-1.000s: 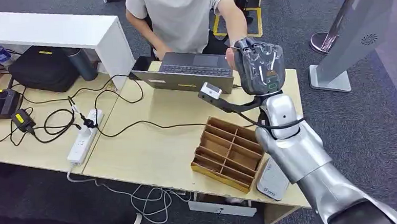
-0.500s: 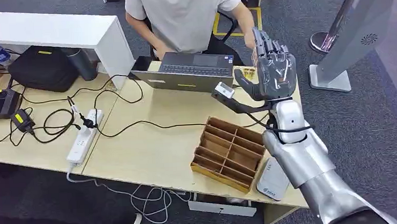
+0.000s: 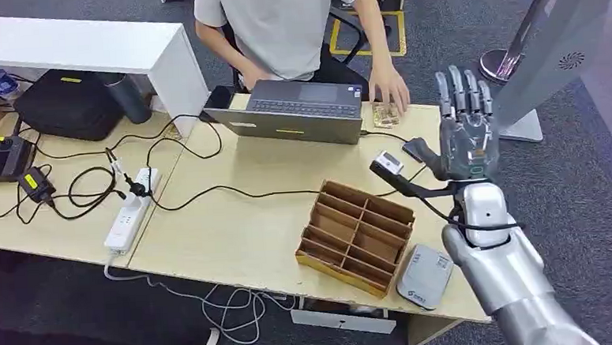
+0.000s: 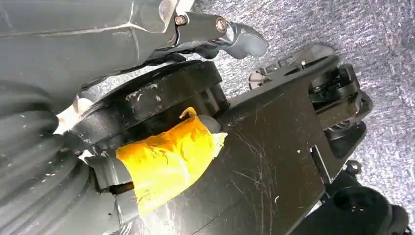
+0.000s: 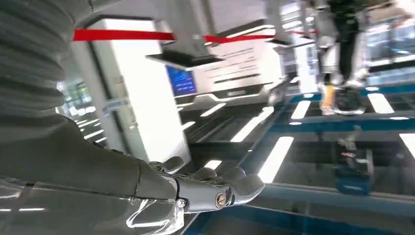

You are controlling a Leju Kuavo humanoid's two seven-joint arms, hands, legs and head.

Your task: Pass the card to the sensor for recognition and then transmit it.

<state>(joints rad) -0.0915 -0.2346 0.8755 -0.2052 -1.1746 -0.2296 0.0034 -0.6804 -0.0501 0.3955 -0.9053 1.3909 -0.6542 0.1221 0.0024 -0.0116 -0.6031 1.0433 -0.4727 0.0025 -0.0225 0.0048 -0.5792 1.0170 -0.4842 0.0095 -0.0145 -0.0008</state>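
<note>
**Right hand coming away empty after the handover**

Above the pale wooden worktop's (image 3: 234,224) far right corner, the robot's right hand (image 3: 465,128) is lowering with fingers spread wide, holding nothing, having pulled back from the seated person. Their hand (image 3: 389,89) is now pressing the small patterned card (image 3: 384,115) beside the grey laptop (image 3: 303,109). Transmission looks done.

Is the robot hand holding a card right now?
No, the raised right robot hand has its fingers spread apart with nothing between them.
</note>
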